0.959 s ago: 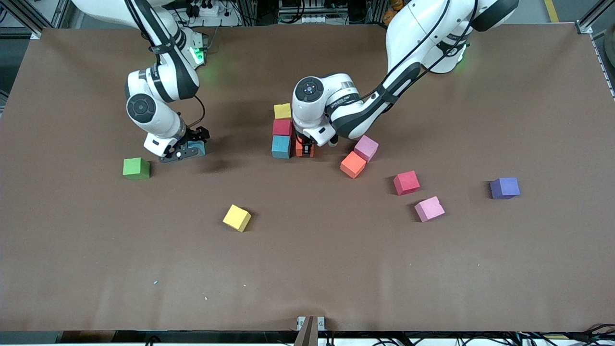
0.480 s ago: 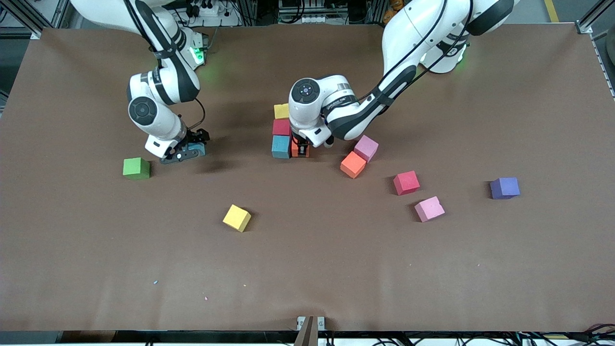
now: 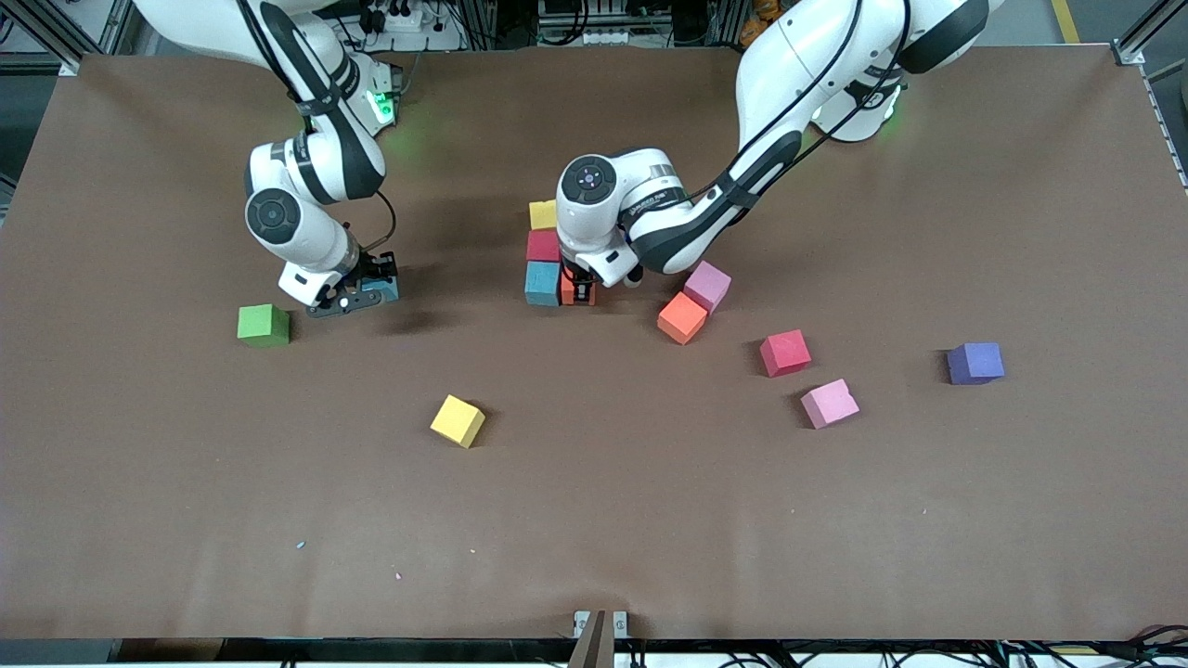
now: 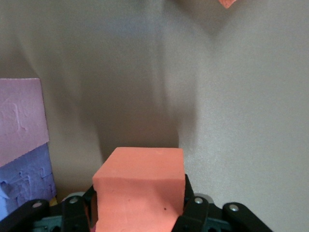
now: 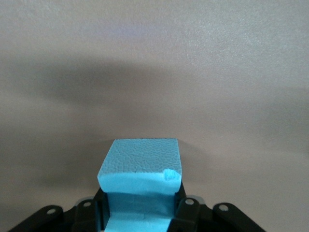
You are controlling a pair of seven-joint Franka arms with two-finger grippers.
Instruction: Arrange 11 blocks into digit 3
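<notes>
In each gripper, a block

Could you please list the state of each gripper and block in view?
Left gripper: shut on orange block, beside blue block.
Right gripper: shut on light blue block.
Green cube: loose on table.
Yellow block: loose, nearest the front camera.

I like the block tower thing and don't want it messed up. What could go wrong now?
1. The left tool holds an orange block right beside the light blue block in the row. Pushing it in could shove the red and yellow ones crooked.
2. The right tool grips another blue block by its lower part; it might tilt or slip when lifted.
</notes>
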